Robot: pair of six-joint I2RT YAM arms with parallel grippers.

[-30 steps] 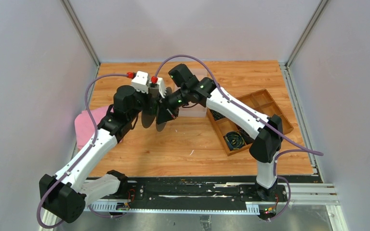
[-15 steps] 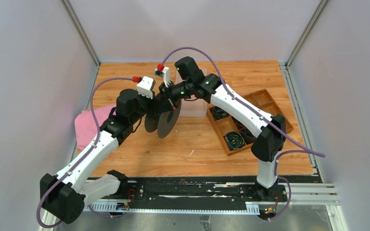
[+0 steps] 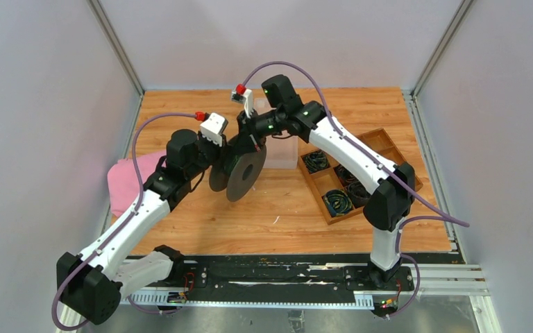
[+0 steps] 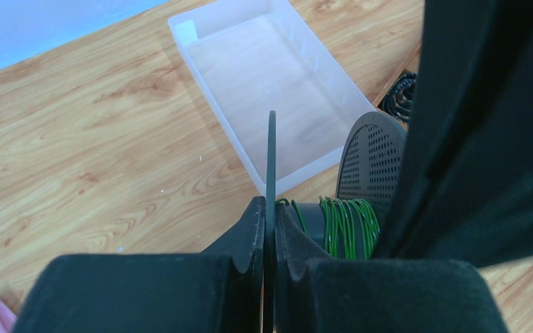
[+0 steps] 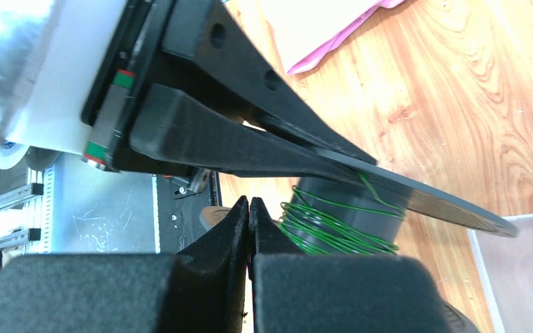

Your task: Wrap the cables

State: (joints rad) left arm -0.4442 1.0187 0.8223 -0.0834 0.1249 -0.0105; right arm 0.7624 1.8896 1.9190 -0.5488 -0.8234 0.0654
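A crumpled pink cloth (image 3: 128, 182) lies on the wooden bench (image 3: 180, 111), well left of the left fingers (image 4: 262, 225); those fingers pinch the thin flange of a black plastic spool (image 3: 239, 183), held on edge above the bench; the thin green wire cables (image 4: 347, 225) sit wound round its hub, just right of them; the right fingers (image 5: 246, 215), pressed together, hover close beside that winding; whether they nip a strand I cannot tell; beyond lie a clear plastic tray (image 4: 264, 76) and a wooden compartment box (image 3: 378, 147).
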